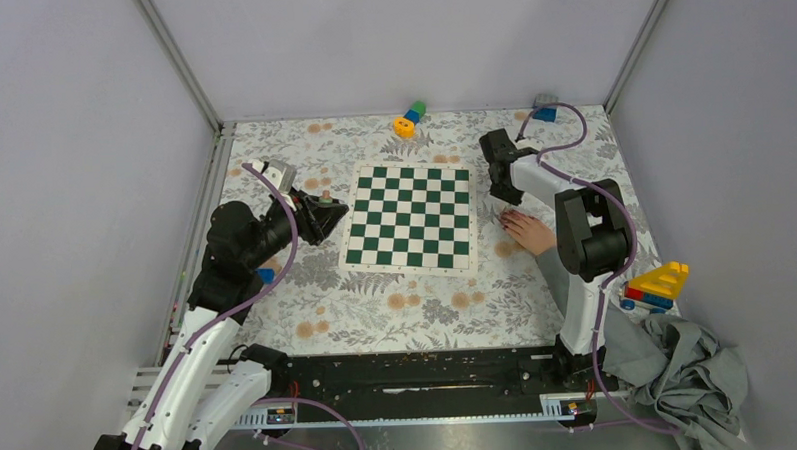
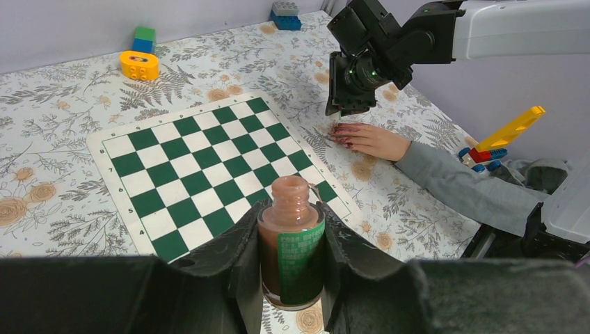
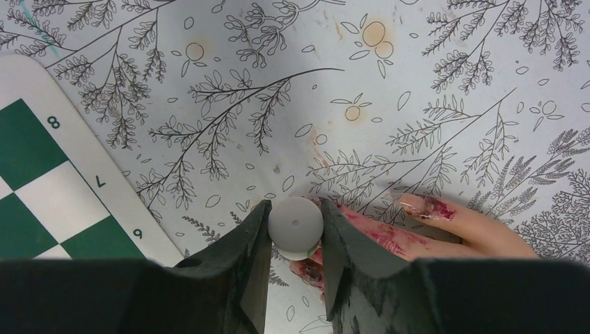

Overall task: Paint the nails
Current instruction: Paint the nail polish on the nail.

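A light-skinned hand (image 1: pixel 528 230) with a grey sleeve lies flat right of the chessboard (image 1: pixel 410 216); it also shows in the left wrist view (image 2: pixel 372 139). Its nails (image 3: pixel 426 207) are smeared reddish-pink, with polish on the skin too. My right gripper (image 3: pixel 295 229) is shut on the white round brush cap (image 3: pixel 296 226) and hovers over the fingertips; the brush itself is hidden under the cap. My left gripper (image 2: pixel 291 254) is shut on the open polish bottle (image 2: pixel 291 243), brown-pink with a green label, held upright at the board's left edge.
Toy bricks stand at the back: yellow, blue and green (image 1: pixel 409 118), and a grey-blue one (image 1: pixel 544 107). A yellow, red and blue brick toy (image 1: pixel 657 284) and a crumpled grey cloth (image 1: pixel 680 370) lie at the near right. Grey walls close in the table.
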Controlling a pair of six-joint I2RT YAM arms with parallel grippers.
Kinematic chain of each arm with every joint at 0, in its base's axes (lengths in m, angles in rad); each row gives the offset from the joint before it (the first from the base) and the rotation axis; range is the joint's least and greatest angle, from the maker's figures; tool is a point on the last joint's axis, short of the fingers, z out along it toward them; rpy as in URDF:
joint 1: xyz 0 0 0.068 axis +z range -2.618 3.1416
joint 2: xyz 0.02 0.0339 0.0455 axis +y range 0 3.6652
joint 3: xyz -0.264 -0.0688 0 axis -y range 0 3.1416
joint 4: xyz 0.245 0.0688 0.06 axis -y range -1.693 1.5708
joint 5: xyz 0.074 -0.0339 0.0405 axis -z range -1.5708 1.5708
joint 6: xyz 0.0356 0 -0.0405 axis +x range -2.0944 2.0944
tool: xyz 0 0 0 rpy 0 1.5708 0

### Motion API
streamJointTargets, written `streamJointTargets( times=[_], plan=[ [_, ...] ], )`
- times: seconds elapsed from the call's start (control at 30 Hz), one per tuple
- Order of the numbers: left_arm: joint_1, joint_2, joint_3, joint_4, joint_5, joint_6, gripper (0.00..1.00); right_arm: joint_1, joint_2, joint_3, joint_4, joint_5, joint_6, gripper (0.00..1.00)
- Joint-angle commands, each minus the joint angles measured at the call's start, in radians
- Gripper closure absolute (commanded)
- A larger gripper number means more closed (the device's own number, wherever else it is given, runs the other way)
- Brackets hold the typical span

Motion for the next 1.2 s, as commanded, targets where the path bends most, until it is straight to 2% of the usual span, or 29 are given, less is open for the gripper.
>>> streamJointTargets(
  times=[0.0,0.4,1.17],
  plan=[
    [-0.005,-0.018,0.014,0.038,-0.018,0.012,1.0,0.019,-0.041,0.051,-0.027,0.036,-0.021,1.0],
    [-0.004,-0.013,0.015,0.035,-0.023,0.013,1.0,0.03,0.011,0.108,-0.027,0.009,-0.028,1.0],
    [-0.005,-0.016,0.014,0.033,-0.021,0.014,1.0,0.031,0.046,0.085,-0.033,0.057,-0.047,1.0]
  ],
)
